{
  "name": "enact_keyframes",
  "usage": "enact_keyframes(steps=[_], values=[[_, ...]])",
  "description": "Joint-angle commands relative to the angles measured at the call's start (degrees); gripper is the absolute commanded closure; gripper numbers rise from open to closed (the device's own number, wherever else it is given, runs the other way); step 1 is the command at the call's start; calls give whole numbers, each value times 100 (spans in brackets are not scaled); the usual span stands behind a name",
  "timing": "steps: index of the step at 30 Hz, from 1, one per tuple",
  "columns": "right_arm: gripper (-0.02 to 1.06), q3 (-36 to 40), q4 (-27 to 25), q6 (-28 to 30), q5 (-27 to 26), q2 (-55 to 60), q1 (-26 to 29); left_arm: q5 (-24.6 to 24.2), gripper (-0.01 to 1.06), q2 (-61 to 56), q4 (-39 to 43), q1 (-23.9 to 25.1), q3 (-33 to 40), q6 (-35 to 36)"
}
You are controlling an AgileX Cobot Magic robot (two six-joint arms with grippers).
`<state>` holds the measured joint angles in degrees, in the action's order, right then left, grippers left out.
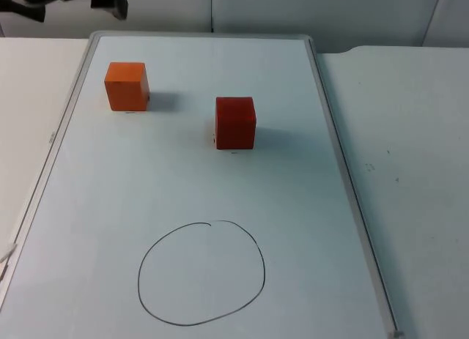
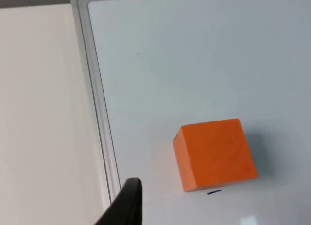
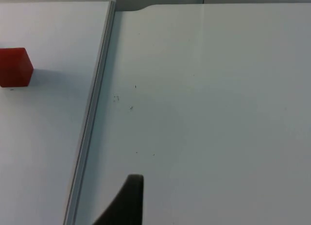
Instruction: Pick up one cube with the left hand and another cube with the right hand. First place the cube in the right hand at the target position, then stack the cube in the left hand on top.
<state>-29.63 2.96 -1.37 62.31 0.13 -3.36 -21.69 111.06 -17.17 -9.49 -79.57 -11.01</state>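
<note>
Orange cube [image 1: 126,86], matte and sharp-edged, sits near the whiteboard's [image 1: 220,185] far left corner. Red cube [image 1: 235,122], same shape, stands apart from it toward the board's middle. A hand-drawn black circle [image 1: 201,273] lies near the near edge, nothing inside. Left gripper [image 2: 127,203] hovers just beside the orange cube; right gripper [image 3: 127,200] hangs over bare table beyond the board's metal frame. Finger spread on either: cannot tell.

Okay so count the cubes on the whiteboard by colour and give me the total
Orange cube: 1
Red cube: 1
Total: 2 cubes, both on the whiteboard, outside the drawn circle.
</note>
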Motion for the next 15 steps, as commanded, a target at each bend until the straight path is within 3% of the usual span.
enact_keyframes(steps=[1, 15], values=[[-1, 42, -9, -20, -50, -13, 23, 110, 0, 386, -48, -94, -238, 109], [-1, 42, -9, -20, -50, -13, 23, 3, 0, 1798, -10, -288, -1461, 291]])
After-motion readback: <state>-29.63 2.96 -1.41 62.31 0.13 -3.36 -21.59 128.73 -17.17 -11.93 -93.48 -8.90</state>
